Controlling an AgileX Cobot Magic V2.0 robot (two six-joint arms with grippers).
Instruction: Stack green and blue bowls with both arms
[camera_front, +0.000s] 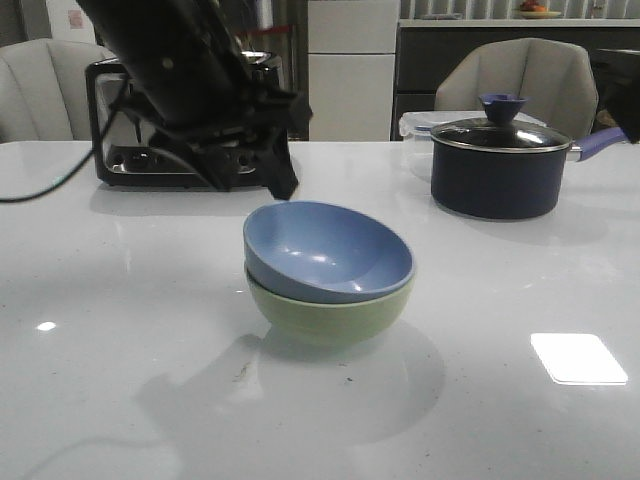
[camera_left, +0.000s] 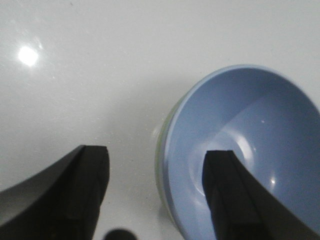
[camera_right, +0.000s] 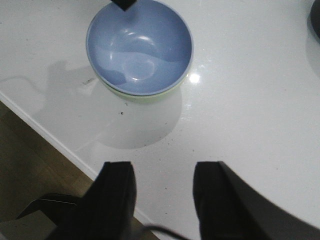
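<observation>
**Bowls are nested, here's how they'd handle**

The blue bowl (camera_front: 328, 250) sits tilted inside the green bowl (camera_front: 330, 312), centre of the front frame on the white table (camera_front: 120, 330). Both look light, stiff and grippy, probably chip-prone; pinch the rim. Left gripper (camera_left: 155, 195) is released, jaws straddling the blue rim. Right gripper (camera_right: 164, 200) is spread too, holding nothing.

White glossy table (camera_front: 120, 400). On it: green bowl (camera_front: 330, 315), dark saucepan (camera_front: 497, 165), toaster (camera_front: 150, 125), clear container (camera_front: 420, 125).
</observation>
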